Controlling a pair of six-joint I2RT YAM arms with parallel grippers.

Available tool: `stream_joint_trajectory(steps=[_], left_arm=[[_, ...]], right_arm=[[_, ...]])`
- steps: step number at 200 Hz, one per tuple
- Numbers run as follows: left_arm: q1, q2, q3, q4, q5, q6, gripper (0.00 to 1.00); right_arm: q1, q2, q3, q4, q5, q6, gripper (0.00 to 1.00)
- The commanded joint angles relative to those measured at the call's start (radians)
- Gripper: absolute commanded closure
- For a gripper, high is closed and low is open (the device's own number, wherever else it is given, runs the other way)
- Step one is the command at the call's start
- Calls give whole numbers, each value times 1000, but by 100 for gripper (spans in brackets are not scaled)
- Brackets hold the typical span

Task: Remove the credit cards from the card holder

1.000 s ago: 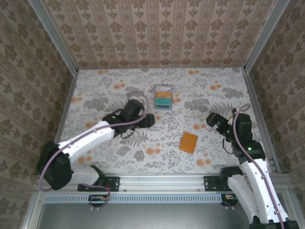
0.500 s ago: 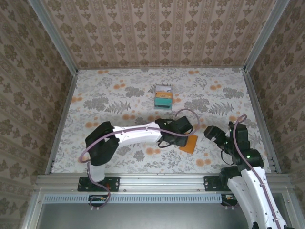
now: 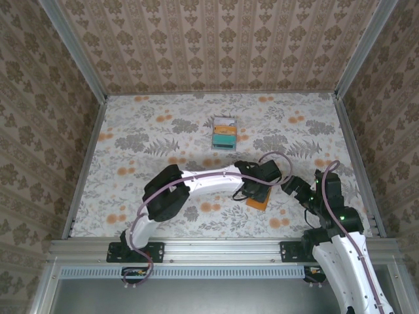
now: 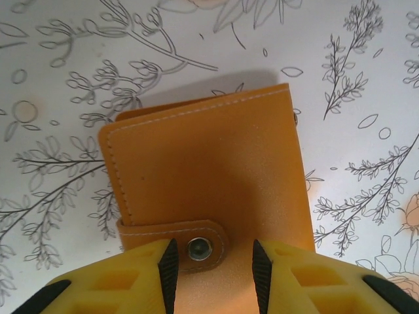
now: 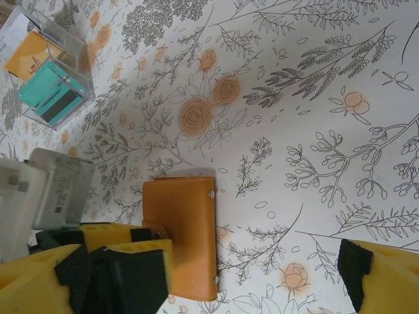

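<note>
In the top external view, the left arm (image 3: 196, 183) is stretched across the flowered table (image 3: 131, 144) toward the right. The left gripper (image 3: 260, 188) is placed over the card holder (image 3: 257, 203), which lies flat near the front edge, right of centre. The right gripper (image 3: 292, 188) is seen just beside it on the right. Some other cards (image 3: 224, 136) are kept in a clear box (image 3: 234, 122), well apart from the holder and toward the back of the table.

In the left wrist view, the card holder (image 4: 203, 176) is seen closed, with its snap strap (image 4: 196, 247) fastened. The left gripper (image 4: 213, 278) is held open, with one black pad on either side of the snap, and nothing is clamped. Whether the pads touch the leather cannot be told.

In the right wrist view, the card holder (image 5: 186, 248) is shown flat on the table, with the left gripper (image 5: 141, 241) at its strap edge. The right gripper (image 5: 232, 278) is spread wide and nothing is held in it. At the upper left, a teal card (image 5: 49, 95) and an orange card (image 5: 26, 55) are seen inside the clear box (image 5: 75, 46).
</note>
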Motion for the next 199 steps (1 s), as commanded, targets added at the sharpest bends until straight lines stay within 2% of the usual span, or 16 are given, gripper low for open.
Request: stream_joint_trajectory(steps=[1,44,69,113,157,199], left_arm=[[-6,21,49,-67,12,43,61],[-8,77,100,-130,7,63,58],[-9,96,117,-152,-2,69,62],[-8,90,116,-170,-24,65,100],[32,-32,-37,-14,46,4,100],[82,-154,-199,151,126,-52,100]], right_arm=[[7,-12,-11,-26,28,5,1],[6,-11,-15,-24,39,8,1],[6,-11,-15,-22,39,9,0],[6,-7,-22,1,8,8,0],[7,29,-45,62,-81,-1,0],[12,92,-94,177,-234,11,0]])
